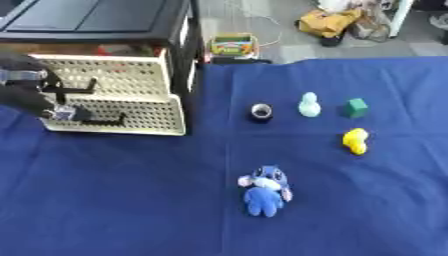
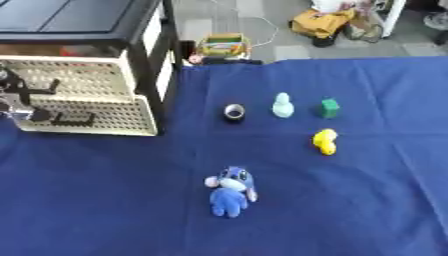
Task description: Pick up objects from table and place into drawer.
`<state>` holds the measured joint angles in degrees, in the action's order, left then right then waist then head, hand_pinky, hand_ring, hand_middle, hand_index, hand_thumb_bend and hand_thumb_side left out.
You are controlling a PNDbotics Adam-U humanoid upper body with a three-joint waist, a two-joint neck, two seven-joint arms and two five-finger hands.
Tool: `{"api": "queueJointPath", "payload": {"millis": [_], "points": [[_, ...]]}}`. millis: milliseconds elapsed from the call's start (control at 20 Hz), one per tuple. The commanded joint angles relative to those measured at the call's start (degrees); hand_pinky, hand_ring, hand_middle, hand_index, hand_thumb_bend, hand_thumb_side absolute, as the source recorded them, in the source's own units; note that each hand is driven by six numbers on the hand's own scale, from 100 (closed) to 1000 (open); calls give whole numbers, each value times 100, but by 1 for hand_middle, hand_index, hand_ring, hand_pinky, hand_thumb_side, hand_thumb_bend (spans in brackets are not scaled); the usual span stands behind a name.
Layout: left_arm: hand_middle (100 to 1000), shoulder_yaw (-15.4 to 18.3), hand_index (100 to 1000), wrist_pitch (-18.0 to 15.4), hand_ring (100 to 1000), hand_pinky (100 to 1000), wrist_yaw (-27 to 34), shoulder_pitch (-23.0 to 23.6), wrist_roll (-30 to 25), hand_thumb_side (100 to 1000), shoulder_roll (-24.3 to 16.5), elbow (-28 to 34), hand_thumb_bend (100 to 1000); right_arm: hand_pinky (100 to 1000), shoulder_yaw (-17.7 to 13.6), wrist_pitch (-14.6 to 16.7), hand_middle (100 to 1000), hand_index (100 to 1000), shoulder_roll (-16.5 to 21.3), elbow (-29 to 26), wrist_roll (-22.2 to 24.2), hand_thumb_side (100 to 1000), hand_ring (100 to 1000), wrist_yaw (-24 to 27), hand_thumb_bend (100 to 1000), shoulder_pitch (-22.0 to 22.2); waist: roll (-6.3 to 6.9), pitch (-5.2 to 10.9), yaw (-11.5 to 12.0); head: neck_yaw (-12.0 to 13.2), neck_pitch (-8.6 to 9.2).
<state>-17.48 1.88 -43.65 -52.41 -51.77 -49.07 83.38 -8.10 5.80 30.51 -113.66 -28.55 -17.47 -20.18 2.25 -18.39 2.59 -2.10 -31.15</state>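
Blue plush is sitting nearest us, the little blue plush toy [image 1: 263,191] lying on the dark blue tablecloth [image 1: 131,200] with open cloth all around it. Moving up the table, we are passing the yellow toy [image 1: 355,140], then a loose row: a dark ring-shaped thing [image 1: 261,112], a pale mint figure [image 1: 309,105] and a green block [image 1: 355,107], each apart from its neighbours. None of them is touched yet, so we are judging the picking as not begun. Over on our left, our left hand [image 1: 39,95] is working at the cream perforated drawer [image 1: 118,107] of the black cabinet [image 1: 105,20]; the fingers are looking curled about the dark handle on the drawer front, though where they meet it is hard to make out. The drawer is hanging pulled out over the tablecloth and appears tipped forward. Our right hand is not showing in either view. What we are worrying about: pulling further could bring the drawer right off its runners, and a slip off that thin handle would leave it half open. Farther back, a colourful box [image 1: 232,44] and a yellow bag [image 1: 325,21] are sitting on the floor, well clear of the work.
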Motion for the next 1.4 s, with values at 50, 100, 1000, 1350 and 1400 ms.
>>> {"api": "queueJointPath", "payload": {"millis": [50,100,1000,1350,1400], "points": [[100,11,744,53,100,100,108,85,-20,959,-362,293,502,567,-56,3,542,771,126,-93,-23,953,594,-4,313,-72,-30,131,27,0,-21],[100,3,747,72,100,100,143,141,-20,961,-402,390,501,567,-57,3,542,771,124,-93,-25,954,594,-2,313,-74,-35,134,31,2,-21],[100,61,753,578,100,100,475,1034,140,966,-975,1930,483,569,-86,14,544,772,97,-93,-72,957,596,16,305,-105,-129,157,83,32,10],[100,145,748,648,100,100,290,1257,140,962,-1086,2015,490,570,-86,27,544,772,88,-93,-74,958,597,22,306,-112,-151,154,91,23,32],[100,158,747,649,100,100,270,1271,149,962,-1093,2020,490,570,-87,28,544,772,88,-93,-74,958,597,22,306,-113,-153,153,92,23,33]]}}
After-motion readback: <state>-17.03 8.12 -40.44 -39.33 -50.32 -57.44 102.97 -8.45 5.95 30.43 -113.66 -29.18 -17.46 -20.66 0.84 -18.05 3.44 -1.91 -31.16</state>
